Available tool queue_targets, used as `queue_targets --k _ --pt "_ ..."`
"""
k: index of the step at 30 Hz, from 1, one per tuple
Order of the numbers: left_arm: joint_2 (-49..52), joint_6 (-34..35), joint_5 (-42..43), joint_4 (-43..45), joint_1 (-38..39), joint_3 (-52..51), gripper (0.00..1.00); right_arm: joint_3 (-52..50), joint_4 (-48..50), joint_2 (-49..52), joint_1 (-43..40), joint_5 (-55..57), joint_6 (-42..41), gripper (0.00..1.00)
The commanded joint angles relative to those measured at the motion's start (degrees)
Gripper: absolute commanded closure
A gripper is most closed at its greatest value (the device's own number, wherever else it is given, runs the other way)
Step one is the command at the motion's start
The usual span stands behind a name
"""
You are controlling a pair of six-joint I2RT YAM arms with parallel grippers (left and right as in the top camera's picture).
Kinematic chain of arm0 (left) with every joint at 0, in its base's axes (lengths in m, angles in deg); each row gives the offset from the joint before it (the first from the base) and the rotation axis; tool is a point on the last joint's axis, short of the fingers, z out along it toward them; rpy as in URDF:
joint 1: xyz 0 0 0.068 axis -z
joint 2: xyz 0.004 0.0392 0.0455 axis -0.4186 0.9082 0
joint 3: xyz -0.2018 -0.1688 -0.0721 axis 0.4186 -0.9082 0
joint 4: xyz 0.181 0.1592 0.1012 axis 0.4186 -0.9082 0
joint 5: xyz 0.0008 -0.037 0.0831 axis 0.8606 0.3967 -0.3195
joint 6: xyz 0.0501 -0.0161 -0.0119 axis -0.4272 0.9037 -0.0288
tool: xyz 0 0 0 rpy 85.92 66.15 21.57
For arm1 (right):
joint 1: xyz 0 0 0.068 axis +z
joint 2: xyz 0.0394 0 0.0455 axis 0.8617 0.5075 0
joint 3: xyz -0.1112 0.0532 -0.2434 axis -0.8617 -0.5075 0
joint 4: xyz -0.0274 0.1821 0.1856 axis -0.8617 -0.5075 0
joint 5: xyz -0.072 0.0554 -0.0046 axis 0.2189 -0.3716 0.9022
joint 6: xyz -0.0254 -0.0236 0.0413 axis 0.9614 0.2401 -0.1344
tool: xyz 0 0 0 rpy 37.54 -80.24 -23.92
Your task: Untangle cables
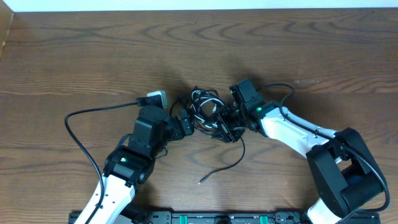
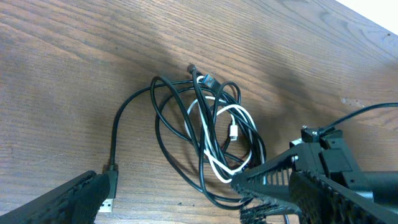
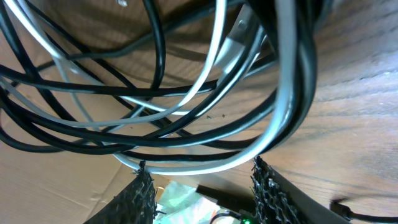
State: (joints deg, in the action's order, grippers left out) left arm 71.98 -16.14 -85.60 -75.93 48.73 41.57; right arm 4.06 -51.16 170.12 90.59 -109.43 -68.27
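The cables lie in one knot at the table's middle: several thin black cords looped round a white one. One black cord runs out to a USB plug beside my left gripper's left finger. Another loose black end trails toward the front. My left gripper stands wide open just short of the knot, nothing between its fingers. My right gripper is open at the knot's right edge. Black and white cords cross right at its fingertips, none clamped.
A thick black arm cord arcs out to the left of the left arm. The white right arm reaches in from the right. A black rail runs along the table's front edge. Bare wood lies beyond the knot.
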Motion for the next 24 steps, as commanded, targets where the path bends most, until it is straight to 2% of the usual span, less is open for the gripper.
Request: queue_targets --k 1,15,24 --pt "-0.04 -0.98 -0.74 -0.11 -0.31 0.98 0.01 -0.02 -0.02 0.63 -0.81 -0.55 -1.57 0.51" --pt "-0.04 -0.98 -0.74 -0.11 -0.31 0.98 0.01 -0.02 1.53 0.61 -3.06 -1.7 -2.36 0.53" --pt "-0.04 -0.96 -0.74 -0.11 -0.31 0.98 0.01 -0.02 5.79 0.61 -4.61 5.35 -0.9 0.45"
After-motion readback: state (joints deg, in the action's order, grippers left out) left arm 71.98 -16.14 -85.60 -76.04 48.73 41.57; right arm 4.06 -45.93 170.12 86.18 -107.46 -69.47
